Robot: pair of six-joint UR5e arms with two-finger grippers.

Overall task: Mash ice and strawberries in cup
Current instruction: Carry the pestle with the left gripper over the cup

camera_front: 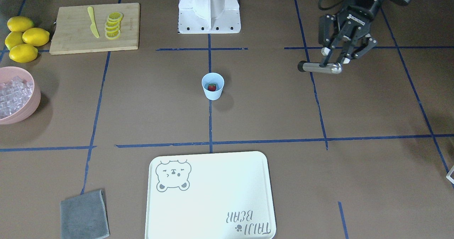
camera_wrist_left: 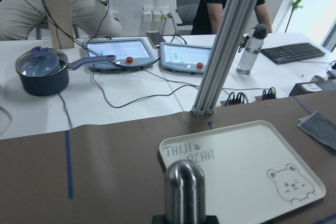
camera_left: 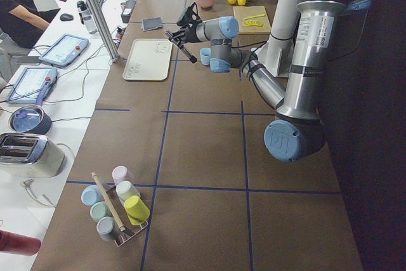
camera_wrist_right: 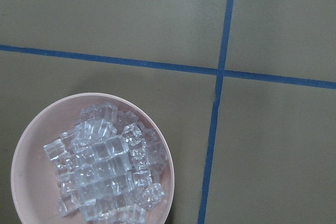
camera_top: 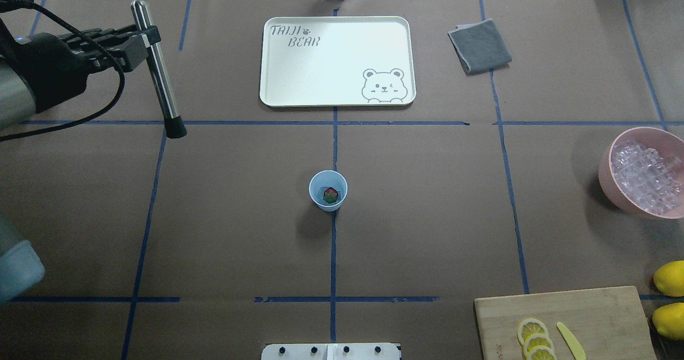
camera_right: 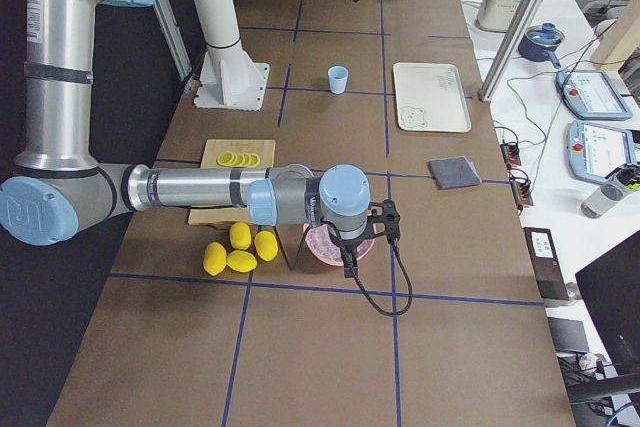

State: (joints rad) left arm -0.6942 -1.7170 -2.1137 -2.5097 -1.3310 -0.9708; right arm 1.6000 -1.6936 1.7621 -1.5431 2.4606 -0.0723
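My left gripper (camera_front: 333, 60) pinches a metal masher (camera_front: 319, 67); the cup (camera_front: 212, 92) stands well apart from it. Right gripper (camera_right: 350, 252): spread open.

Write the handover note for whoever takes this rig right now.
Left gripper: shut on the metal masher, held in the air well away from the cup.
Right gripper: above the pink bowl; it is open.
Things: strawberry is in the cup at table centre. Ice is heaped in the pink bowl; cannot tell whether any is in the cup.
Done: berry in, masher in hand.
Left: add ice if needed, bring masher to cup, mash.
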